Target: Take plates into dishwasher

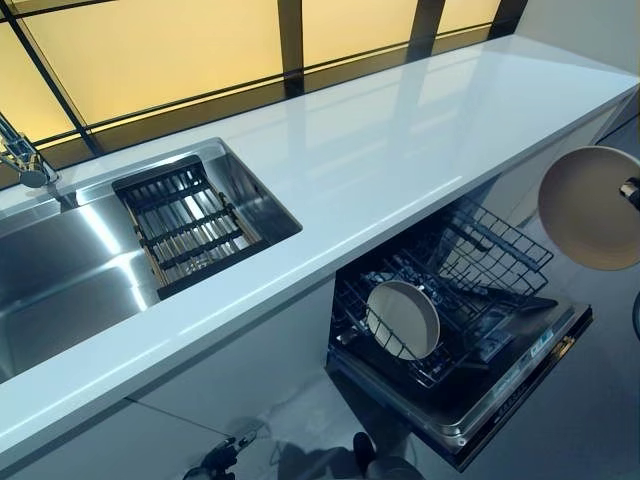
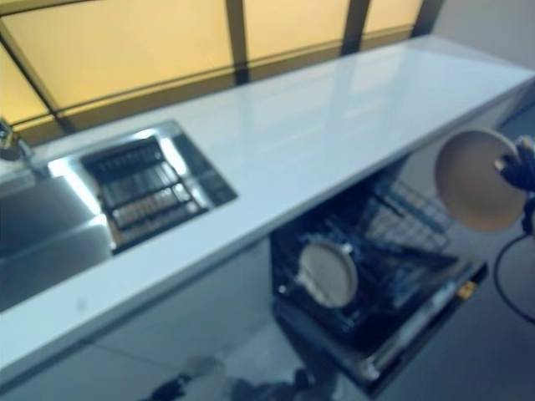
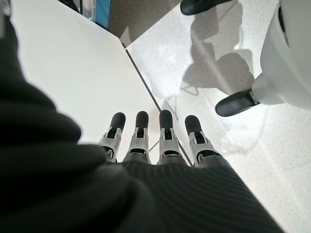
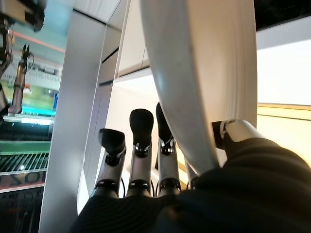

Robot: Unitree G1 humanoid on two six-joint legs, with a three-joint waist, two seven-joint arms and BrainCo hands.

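A cream plate (image 1: pixel 402 318) stands on edge in the pulled-out lower rack (image 1: pixel 470 260) of the open dishwasher under the counter. A second cream plate (image 1: pixel 590 207) hangs in the air to the right of the rack, above the dishwasher door, face turned toward the counter. My right hand (image 2: pixel 517 168) pinches its right rim; in the right wrist view the plate (image 4: pixel 204 73) runs edge-on between the thumb (image 4: pixel 233 132) and the fingers (image 4: pixel 141 141). My left hand (image 3: pixel 150 141) hangs low beside the white cabinet front, fingers straight, holding nothing.
A white counter (image 1: pixel 400 140) runs across the view. A steel sink (image 1: pixel 60 270) with a black drying rack (image 1: pixel 185 220) and a faucet (image 1: pixel 25 160) is at the left. The dishwasher door (image 1: pixel 500 395) lies open, sticking out over the floor.
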